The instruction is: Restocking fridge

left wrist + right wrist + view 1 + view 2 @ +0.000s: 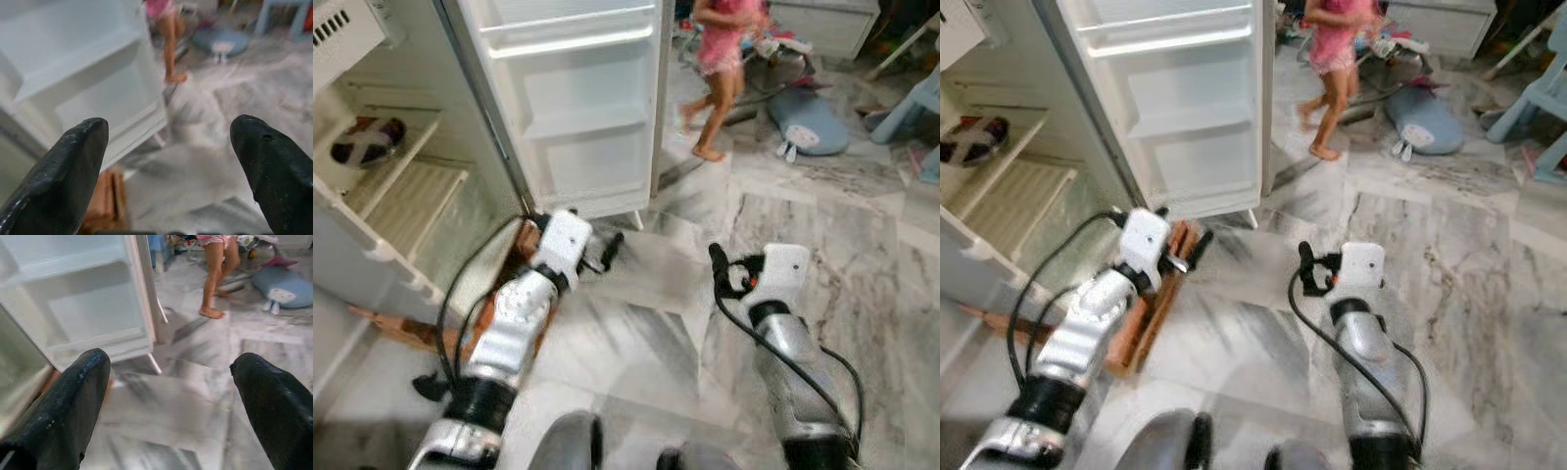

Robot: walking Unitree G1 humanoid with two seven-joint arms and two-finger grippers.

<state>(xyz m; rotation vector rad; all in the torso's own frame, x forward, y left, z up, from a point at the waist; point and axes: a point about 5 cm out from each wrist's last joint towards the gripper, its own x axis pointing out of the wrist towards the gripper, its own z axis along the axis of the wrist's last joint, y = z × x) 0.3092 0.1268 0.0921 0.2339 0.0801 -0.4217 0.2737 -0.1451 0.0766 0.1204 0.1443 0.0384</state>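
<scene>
Open fridge [401, 186] on our left, door [578, 108] swung wide, and both our grippers out front over the marble floor [822, 225].

Two grippers, both empty: left gripper [171, 161] and right gripper [171, 396] each have their fingers spread apart. We count one dish [367, 140] on a fridge shelf, its contents too blurred to name, one wooden crate [1151, 299] half-hidden behind our left arm, and one person [724, 69] walking beyond, cut off at the top.
</scene>
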